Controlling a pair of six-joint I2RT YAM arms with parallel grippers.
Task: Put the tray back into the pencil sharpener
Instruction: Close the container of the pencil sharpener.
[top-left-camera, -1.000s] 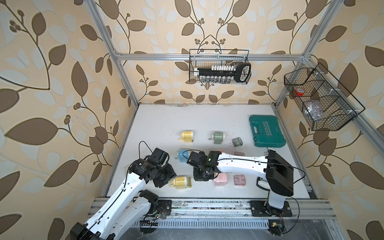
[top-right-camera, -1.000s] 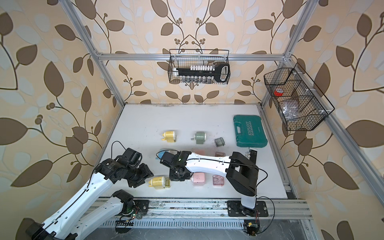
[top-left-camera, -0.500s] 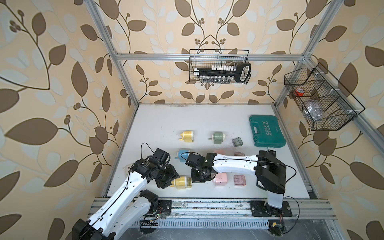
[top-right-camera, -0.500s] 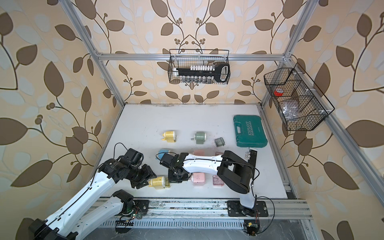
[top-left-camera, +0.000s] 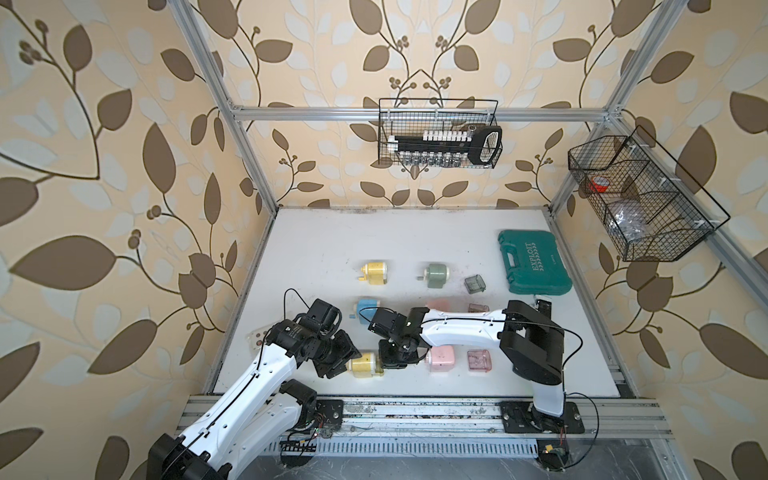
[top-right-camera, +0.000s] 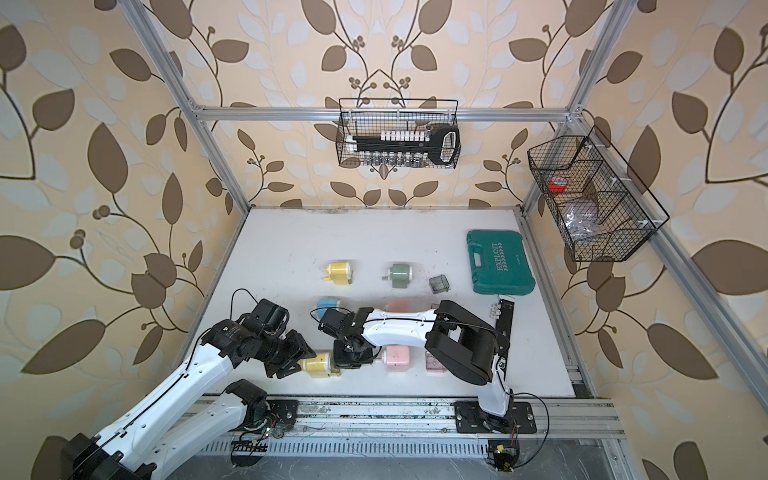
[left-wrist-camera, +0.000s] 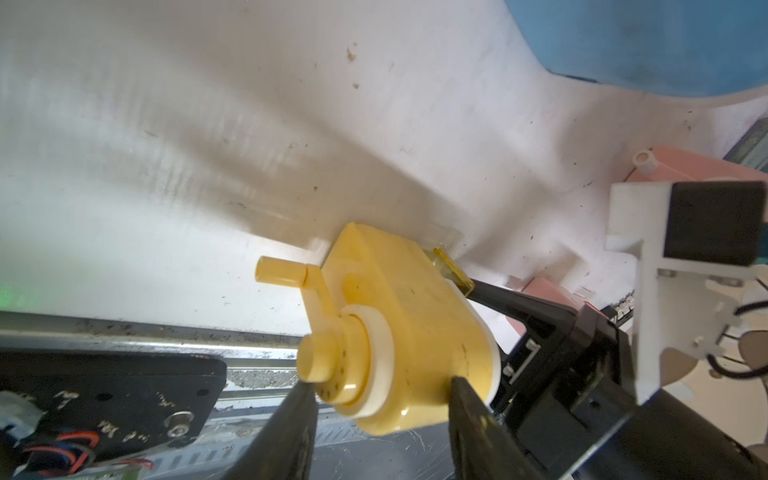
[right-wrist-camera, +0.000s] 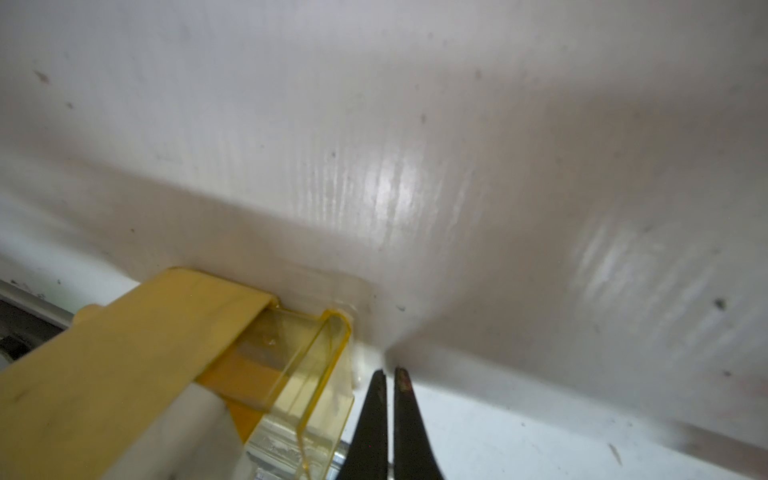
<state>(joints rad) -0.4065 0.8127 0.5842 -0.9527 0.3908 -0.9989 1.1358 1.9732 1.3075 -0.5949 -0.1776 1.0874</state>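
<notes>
A yellow pencil sharpener (top-left-camera: 365, 365) (top-right-camera: 318, 365) lies near the table's front edge, crank end toward my left arm. In the left wrist view my left gripper (left-wrist-camera: 382, 415) straddles the sharpener (left-wrist-camera: 399, 324), one finger (left-wrist-camera: 473, 424) on the body and the other at the crank hub. A clear yellow tray (right-wrist-camera: 299, 374) sticks partly out of the sharpener's (right-wrist-camera: 124, 353) far end; its end (left-wrist-camera: 453, 270) also shows in the left wrist view. My right gripper (right-wrist-camera: 390, 374) (top-left-camera: 395, 361) is shut and empty, its tips right beside the tray's outer end.
To the right lie a pink sharpener (top-left-camera: 441, 358) and a pink tray (top-left-camera: 480, 360). Behind are a blue sharpener (top-left-camera: 365, 307), another yellow one (top-left-camera: 374, 272), a green one (top-left-camera: 436, 275), a grey tray (top-left-camera: 475, 284) and a green tool case (top-left-camera: 534, 262). The metal front rail (top-left-camera: 415, 409) runs close by.
My left gripper has moved in on the yellow sharpener and narrowed round it. My right gripper has shut and shifted forward to the sharpener's tray end.
</notes>
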